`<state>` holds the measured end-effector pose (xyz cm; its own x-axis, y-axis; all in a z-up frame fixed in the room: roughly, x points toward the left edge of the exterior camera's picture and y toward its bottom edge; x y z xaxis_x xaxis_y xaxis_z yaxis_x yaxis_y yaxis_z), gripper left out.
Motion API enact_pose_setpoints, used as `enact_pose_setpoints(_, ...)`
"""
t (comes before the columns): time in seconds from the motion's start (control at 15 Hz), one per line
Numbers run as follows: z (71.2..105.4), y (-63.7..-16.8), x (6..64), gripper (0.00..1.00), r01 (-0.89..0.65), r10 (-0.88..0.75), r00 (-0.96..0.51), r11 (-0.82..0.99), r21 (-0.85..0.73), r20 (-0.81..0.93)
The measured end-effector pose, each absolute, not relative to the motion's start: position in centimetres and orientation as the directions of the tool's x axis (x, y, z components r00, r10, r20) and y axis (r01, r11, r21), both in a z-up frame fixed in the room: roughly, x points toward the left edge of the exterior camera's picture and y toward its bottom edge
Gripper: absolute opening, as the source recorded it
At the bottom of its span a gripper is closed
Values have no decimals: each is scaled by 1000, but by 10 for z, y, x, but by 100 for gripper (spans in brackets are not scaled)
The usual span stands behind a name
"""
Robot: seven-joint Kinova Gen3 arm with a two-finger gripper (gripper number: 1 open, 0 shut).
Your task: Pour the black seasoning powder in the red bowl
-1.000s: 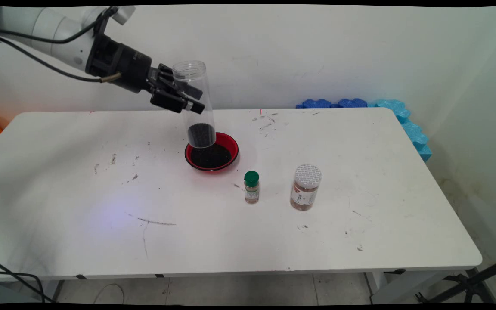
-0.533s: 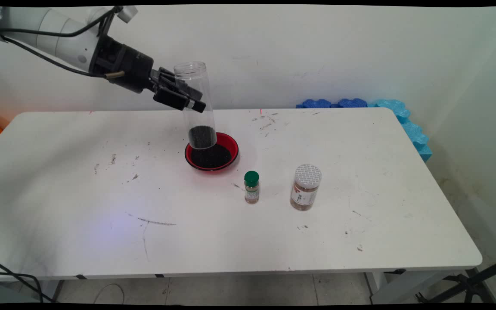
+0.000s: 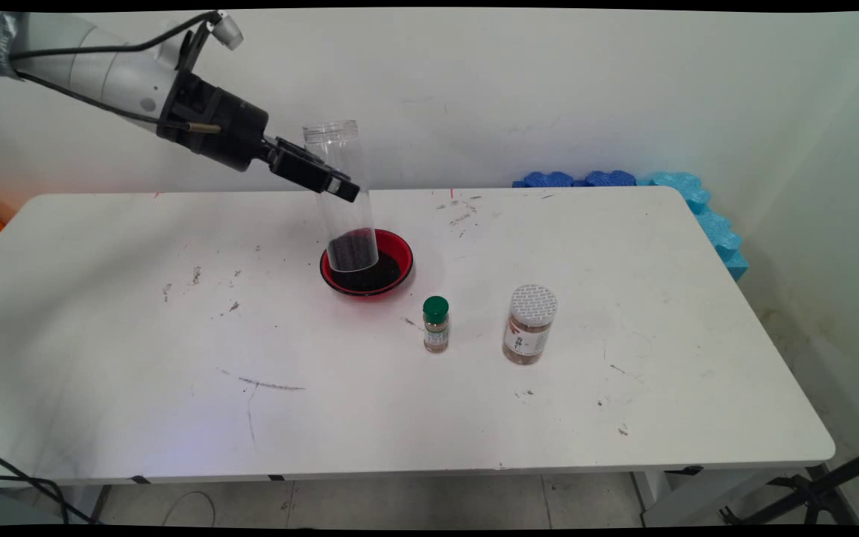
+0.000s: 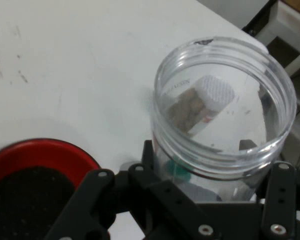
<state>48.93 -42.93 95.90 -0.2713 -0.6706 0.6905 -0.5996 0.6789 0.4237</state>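
Bowl [image 3: 392, 262] mid-table [image 3: 101, 313] under a held jar [image 3: 340, 194]; nearer and right, small spice bottle [image 3: 435, 324], then larger spice jar [image 3: 530, 324] further right.

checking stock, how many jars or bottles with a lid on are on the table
2: a green-capped bottle just in front of the red bowl, and a white-lidded jar to its right. The clear jar in the claw has no lid.

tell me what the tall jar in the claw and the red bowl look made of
Tall jar: clear plastic, probably; the spice jar shows straight through its wall in the hand view, and its rim is threaded. Red bowl: glossy, likely plastic or glazed ceramic; can't tell which.
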Motion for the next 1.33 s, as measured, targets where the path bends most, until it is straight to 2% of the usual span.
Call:
enact_pose_setpoints(0.33,956,-433,489,0,-617,-751,-191,592,518,632)
enact_pose_setpoints(0.73,951,-441,490,0,-643,-866,-24,395,656,499)
enact_pose_setpoints(1.33,944,-444,488,0,-627,-937,122,183,757,328)
